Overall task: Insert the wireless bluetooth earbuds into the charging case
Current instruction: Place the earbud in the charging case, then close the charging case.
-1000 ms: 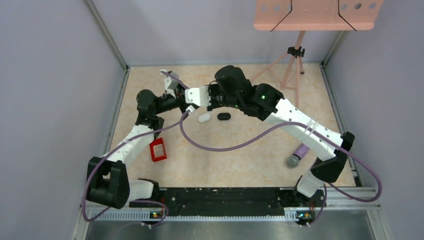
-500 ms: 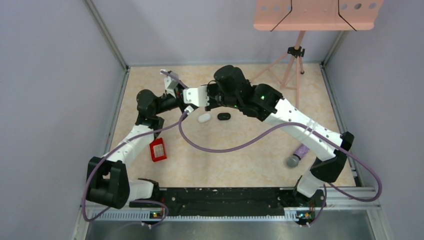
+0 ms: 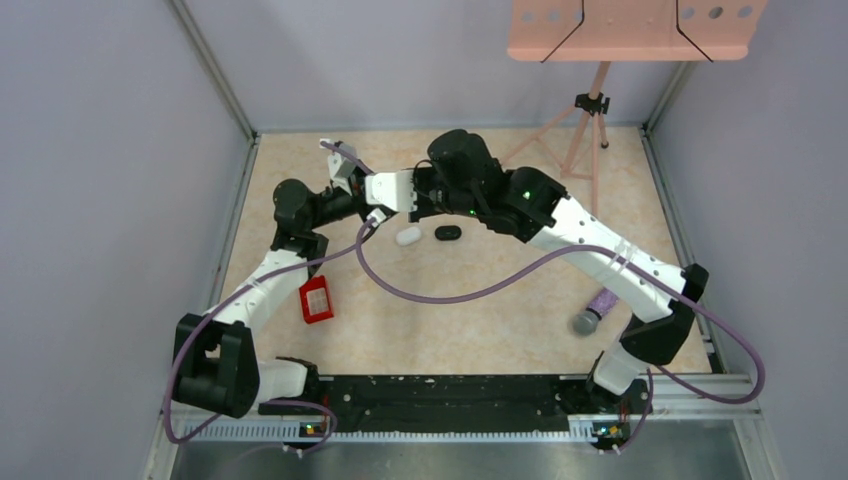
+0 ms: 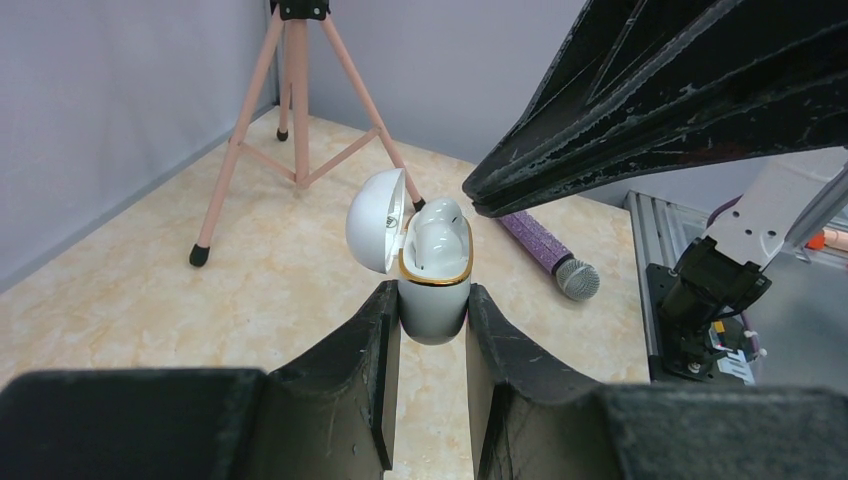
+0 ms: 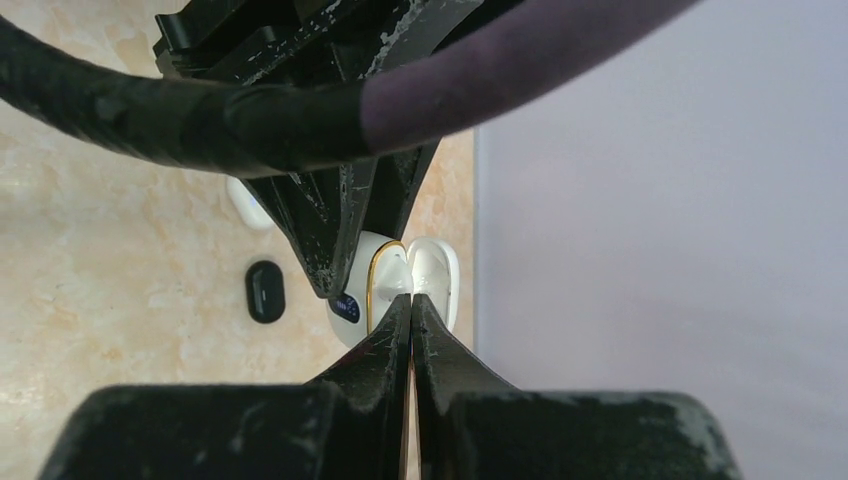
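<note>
Nearest me on the worktop [image 3: 480, 320] lie a red box [image 3: 316, 299] at left and a mic [image 3: 590, 316] at right. Farther on, a white pod [image 3: 407, 236] and a black pod [image 3: 448, 232] sit side by side. Just beyond them my left pincer [image 4: 434, 292] is clamped on the upright case [image 4: 433, 305], its lid [image 4: 375, 220] swung open, with a white bud [image 4: 440, 232] apparently resting in its mouth. My right pincer [image 5: 411, 300], fingers together, has its tips at the case's gold rim. The risk, I judge, is that an off-centre push could tip the bud out or lever the case loose in the left grip.
</note>
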{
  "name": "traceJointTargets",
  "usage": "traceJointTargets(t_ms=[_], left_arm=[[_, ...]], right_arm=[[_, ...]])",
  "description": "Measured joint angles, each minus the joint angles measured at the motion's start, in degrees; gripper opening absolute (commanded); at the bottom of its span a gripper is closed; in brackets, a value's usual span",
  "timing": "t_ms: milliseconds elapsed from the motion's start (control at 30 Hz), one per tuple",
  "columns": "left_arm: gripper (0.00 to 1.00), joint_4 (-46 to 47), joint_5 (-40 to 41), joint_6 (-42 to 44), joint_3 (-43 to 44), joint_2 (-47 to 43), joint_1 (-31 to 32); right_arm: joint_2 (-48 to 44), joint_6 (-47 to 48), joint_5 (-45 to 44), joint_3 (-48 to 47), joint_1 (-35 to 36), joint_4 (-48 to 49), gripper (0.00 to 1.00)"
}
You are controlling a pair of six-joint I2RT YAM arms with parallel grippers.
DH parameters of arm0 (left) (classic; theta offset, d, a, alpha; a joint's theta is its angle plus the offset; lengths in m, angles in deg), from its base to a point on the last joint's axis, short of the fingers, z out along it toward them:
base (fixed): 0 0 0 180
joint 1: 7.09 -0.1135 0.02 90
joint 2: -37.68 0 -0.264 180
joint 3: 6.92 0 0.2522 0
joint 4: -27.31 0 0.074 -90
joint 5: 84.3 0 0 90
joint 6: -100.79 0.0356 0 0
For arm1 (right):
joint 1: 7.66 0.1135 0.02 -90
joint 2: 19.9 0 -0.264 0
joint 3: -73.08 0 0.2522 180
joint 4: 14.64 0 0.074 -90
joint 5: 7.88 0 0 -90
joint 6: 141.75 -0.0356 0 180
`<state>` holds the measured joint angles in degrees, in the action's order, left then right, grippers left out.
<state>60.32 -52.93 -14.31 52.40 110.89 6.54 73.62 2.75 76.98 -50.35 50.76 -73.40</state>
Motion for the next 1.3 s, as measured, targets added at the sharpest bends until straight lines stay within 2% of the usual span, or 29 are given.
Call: traceJointTargets(t_ms=[100,133,167,267,367,467,600,667,1033,1300], left_arm=[[0.0,-0.02,0.04,0.28,-0.02,-0.15,0.0],[0.0,-0.02,0.04,0.39,-0.02,-0.28,-0.02],[0.0,-0.02,0.07,0.55,-0.02,-0.42,-0.02],[0.0,-0.11,0.07,1.07,-0.04,-0.85,-0.02],[0.0,-0.57,-0.22,1.64,-0.04,-1.03,-0.04],[0.0,-1.57,-1.44,3.39,-0.07,-1.09,-0.11],[0.0,-4.04,-4.5,7.28,-0.07,-1.11,-0.15],[0.0,-5.95,-5.6,9.42,-0.04,-1.27,-0.15],[0.0,-25.7,-8.63,28.28,4.13,-5.49,-0.13],[0.0,-30.29,-6.6,31.63,4.63,-5.84,0.31]], right_arm=[[0.0,-1.36,0.11,-0.81,0.02,-0.72,0.05],[0.0,-1.97,0.02,-1.31,0.02,-0.92,0.1],[0.0,-2.6,-0.13,-1.92,0.02,-1.05,0.18],[-0.04,-5.6,-0.37,-3.8,-0.2,-1.07,0.52],[-0.7,-10.25,1.97,-4.9,-1.86,-1.25,0.8],[-1.68,-15.45,8.28,-6.43,-6.8,-3.54,0.9],[-2.08,-19.93,17.29,-7.93,-14.38,-6.25,0.92],[-1.92,-21.29,21.07,-7.91,-16.0,-7.43,0.92],[1.97,-22.62,36.52,-6.1,-16.22,-8.7,0.9],[4.28,-22.62,42.47,-3.56,-16.22,-9.49,0.85]])
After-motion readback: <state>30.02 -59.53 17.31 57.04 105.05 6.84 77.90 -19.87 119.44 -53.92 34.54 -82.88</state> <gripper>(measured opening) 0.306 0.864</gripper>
